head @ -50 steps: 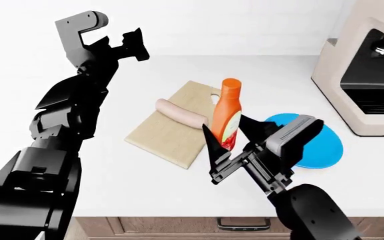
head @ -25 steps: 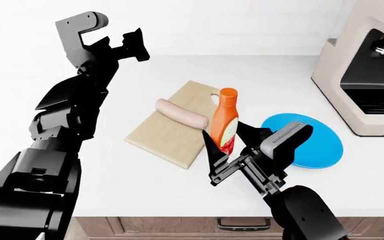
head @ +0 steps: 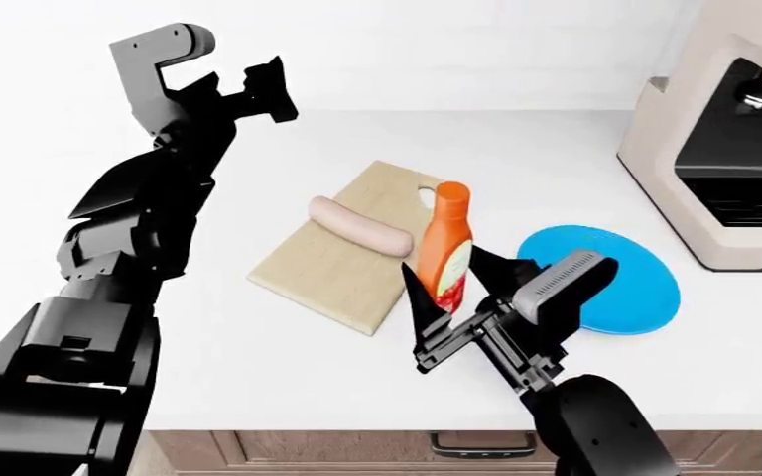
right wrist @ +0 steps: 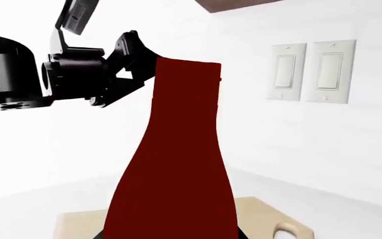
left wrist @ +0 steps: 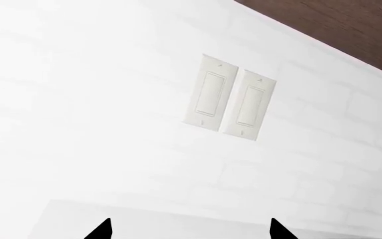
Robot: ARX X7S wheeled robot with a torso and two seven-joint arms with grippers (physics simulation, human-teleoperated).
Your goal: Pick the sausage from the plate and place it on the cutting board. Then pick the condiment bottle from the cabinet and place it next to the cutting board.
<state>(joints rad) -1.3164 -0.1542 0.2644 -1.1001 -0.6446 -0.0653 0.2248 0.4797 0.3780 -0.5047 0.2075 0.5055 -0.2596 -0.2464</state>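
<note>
On the white desk the right gripper has its jaws clenched on the orange condiment bottle, upright just beside the cutting board and near the blue plate; the sausage lies on the board; the left gripper hangs high near the wall, jaws released, facing 2 light switches.

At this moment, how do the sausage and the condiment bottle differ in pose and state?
The short pale pink sausage lies flat on the tan wooden cutting board, untouched; the tall orange condiment bottle stands roughly upright beside the board's edge, gripped by the right end effector. The sausage is plain; the bottle carries a pale label. Both are off the blue plate.
</note>
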